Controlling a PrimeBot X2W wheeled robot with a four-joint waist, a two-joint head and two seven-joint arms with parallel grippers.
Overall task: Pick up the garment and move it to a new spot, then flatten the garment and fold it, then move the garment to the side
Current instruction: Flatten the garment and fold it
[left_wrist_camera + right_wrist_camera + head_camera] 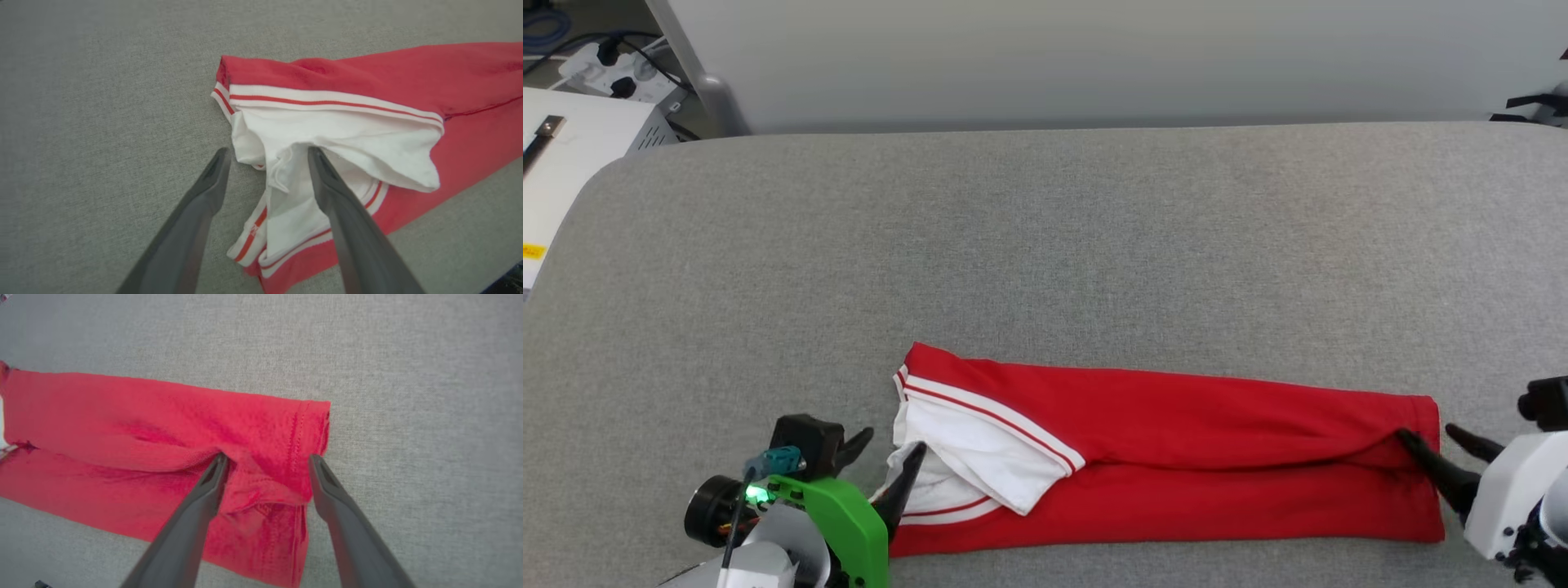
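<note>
Lengthwise the red garment [1217,425] lies folded, white striped sleeves showing.

Left pincer [892,445] lies low near the front edge of the padded surface [1045,245], dark fingers spread wide. Right pincer [1427,433], toward the right edge, is spread wide too.

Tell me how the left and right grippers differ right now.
The left gripper has a green housing and sits at the white-sleeved end of the folded red jersey T-shirt; the right gripper has a white housing and sits at its plain red hem end. Both are open, fingers spread.
</note>
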